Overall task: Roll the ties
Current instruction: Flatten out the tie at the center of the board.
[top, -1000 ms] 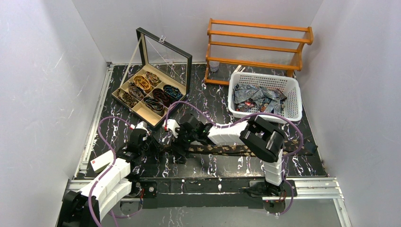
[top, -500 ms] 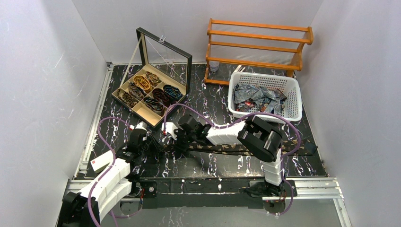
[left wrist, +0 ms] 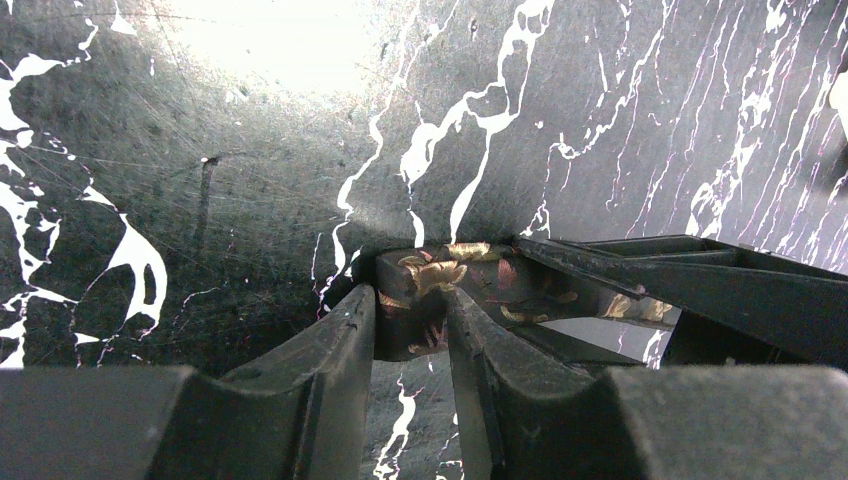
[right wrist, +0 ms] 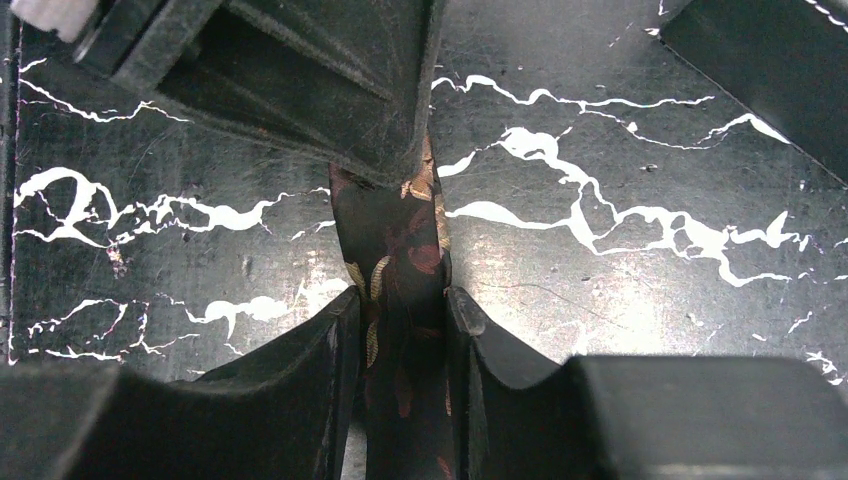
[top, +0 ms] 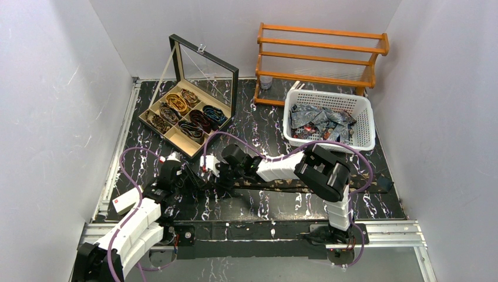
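A dark tie with gold floral spots (top: 276,185) lies stretched along the table's front, running right from the two grippers. My right gripper (top: 218,174) is shut across the strip's width, and in the right wrist view both fingers press the edges of the tie (right wrist: 390,240) at my right gripper (right wrist: 400,300). My left gripper (top: 189,178) meets it from the left. In the left wrist view its fingers stand apart at my left gripper (left wrist: 410,300), with the tie's folded end (left wrist: 440,272) at their tips.
An open display box (top: 154,109) at the back left holds several rolled ties. A white basket (top: 359,138) of loose ties stands at the back right, in front of a wooden rack (top: 320,53). A small white-and-red box (top: 126,202) lies near the left arm. Purple cables loop over both arms.
My right gripper has closed on the tie and shifted slightly left. The left gripper's fingers, shut a second ago, have parted around the tie's end.
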